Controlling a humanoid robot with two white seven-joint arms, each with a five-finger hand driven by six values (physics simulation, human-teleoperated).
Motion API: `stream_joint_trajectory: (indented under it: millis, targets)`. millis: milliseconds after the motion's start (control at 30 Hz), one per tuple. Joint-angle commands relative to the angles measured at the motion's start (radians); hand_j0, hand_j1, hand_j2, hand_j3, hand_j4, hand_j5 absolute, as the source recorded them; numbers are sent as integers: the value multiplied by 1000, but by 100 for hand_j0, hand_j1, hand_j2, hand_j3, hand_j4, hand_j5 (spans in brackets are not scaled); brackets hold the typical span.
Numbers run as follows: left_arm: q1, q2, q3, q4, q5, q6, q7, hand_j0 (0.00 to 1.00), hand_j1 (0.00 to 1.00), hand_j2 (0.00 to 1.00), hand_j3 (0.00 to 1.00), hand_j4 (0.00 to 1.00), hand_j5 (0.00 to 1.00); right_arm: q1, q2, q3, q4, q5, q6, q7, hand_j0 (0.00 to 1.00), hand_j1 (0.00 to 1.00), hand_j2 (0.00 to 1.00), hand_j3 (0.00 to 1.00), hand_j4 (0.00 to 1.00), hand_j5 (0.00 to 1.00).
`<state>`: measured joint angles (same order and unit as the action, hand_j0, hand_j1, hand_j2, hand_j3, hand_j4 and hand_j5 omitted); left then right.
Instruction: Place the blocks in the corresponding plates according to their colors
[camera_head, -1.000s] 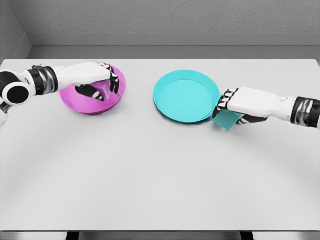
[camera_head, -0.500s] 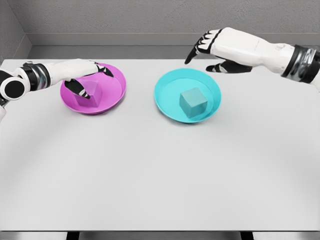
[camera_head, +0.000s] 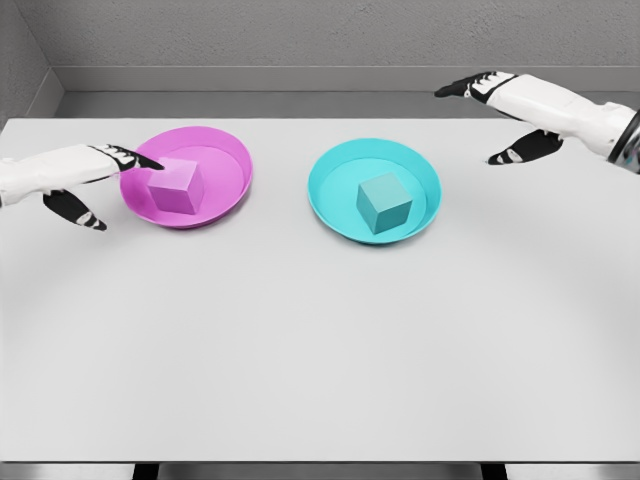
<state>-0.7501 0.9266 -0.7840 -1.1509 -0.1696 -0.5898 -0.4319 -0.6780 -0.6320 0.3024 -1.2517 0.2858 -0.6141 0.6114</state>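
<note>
The pink block (camera_head: 176, 187) sits in my pink plate (camera_head: 228, 160) and the teal block (camera_head: 384, 203) in the teal plate (camera_head: 332, 172), both plates side by side on the bench (camera_head: 320, 340). My left hand (camera_head: 75, 180) hangs by the pink plate's left rim, fingers (camera_head: 135, 157) spread and holding nothing. My right hand (camera_head: 505, 110) is up at the far right, well off the teal plate, fingers apart too.

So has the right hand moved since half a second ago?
Yes. The right hand has pulled back toward the table's far right corner, farther from the cyan plate than before, fingers open and empty.
</note>
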Motion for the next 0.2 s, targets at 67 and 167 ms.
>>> stream_joint_trajectory:
  millis: [67, 167]
  targets:
    - [8, 93, 25, 45, 47, -21, 1, 100, 100, 100, 100, 100, 100, 3, -25, -2, 9, 10, 3, -1, 100, 100, 100, 100, 100, 100]
    - [11, 92, 23, 39, 56, -21, 1, 100, 100, 100, 100, 100, 100, 5, -25, -2, 8, 30, 3, -1, 100, 100, 100, 100, 100, 100]
